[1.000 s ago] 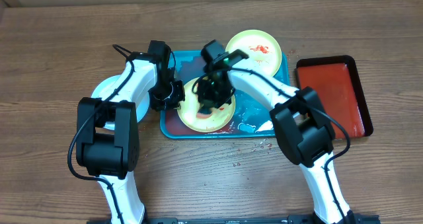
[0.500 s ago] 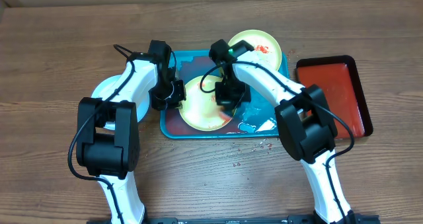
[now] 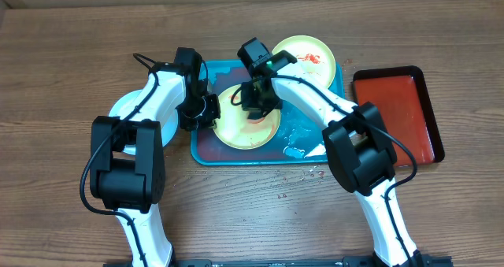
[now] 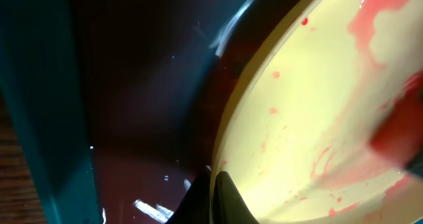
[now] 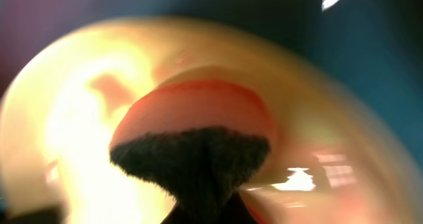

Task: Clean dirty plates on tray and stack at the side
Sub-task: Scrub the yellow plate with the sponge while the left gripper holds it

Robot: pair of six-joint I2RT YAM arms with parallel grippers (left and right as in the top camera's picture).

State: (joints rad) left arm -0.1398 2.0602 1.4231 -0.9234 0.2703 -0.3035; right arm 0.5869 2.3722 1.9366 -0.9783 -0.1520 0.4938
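A yellow-green plate (image 3: 248, 129) with red smears lies in the turquoise tray (image 3: 331, 141). My left gripper (image 3: 206, 113) is shut on the plate's left rim; in the left wrist view its fingertips (image 4: 215, 197) pinch the rim of the plate (image 4: 317, 105). My right gripper (image 3: 256, 101) is shut on a sponge, red on one side and black on the other (image 5: 192, 158), and presses it on the plate (image 5: 73, 118). A second yellow-green plate (image 3: 307, 58) with sauce lies at the tray's back right. A light blue plate (image 3: 126, 109) lies on the table to the left, partly under my left arm.
A red tray with a black rim (image 3: 398, 113) stands to the right of the turquoise tray. Dark red liquid (image 4: 145, 105) pools on the tray floor beside the plate. White and wet patches (image 3: 303, 149) lie at the tray's front right. Small sauce spots (image 3: 282, 194) dot the table in front.
My right gripper swept the sponge over the plate, first to the right, then back left and towards the far rim. My left gripper has kept its hold on the rim.
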